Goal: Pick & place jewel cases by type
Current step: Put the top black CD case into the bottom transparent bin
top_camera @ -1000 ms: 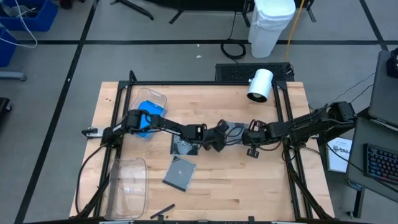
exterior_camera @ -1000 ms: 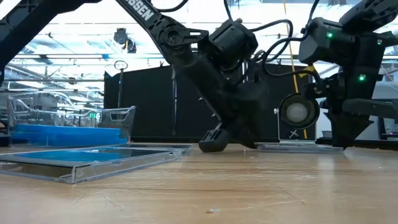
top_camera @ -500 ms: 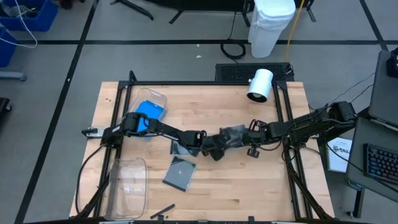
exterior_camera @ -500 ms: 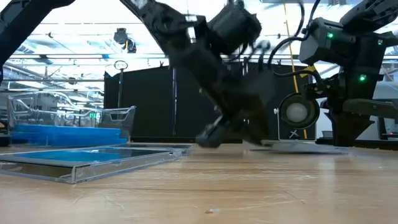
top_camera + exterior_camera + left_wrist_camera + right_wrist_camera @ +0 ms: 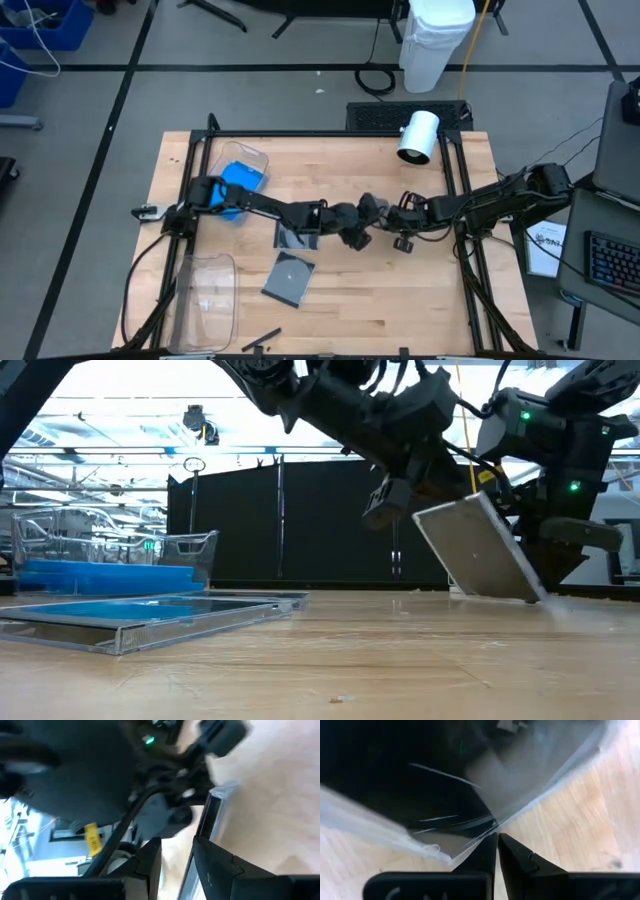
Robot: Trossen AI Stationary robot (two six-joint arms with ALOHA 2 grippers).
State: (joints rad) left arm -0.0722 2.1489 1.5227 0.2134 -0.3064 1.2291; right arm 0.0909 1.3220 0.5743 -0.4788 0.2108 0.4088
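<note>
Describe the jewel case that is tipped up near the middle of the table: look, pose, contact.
The grey/clear jewel case is a thin, flat, square plastic case with a pale translucent face. It stands steeply tilted, its lower edge on the wooden table, its upper edge raised. The left pincer straddles its raised edge, a finger on each side. The right pincer, shut, sits right at the case's low edge; whether it actually touches is unclear.

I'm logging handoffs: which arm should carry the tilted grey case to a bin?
Left. The left gripper already straddles the tilted grey case at its raised edge, lower edge on the table. The right gripper is shut, empty, beside it.
</note>
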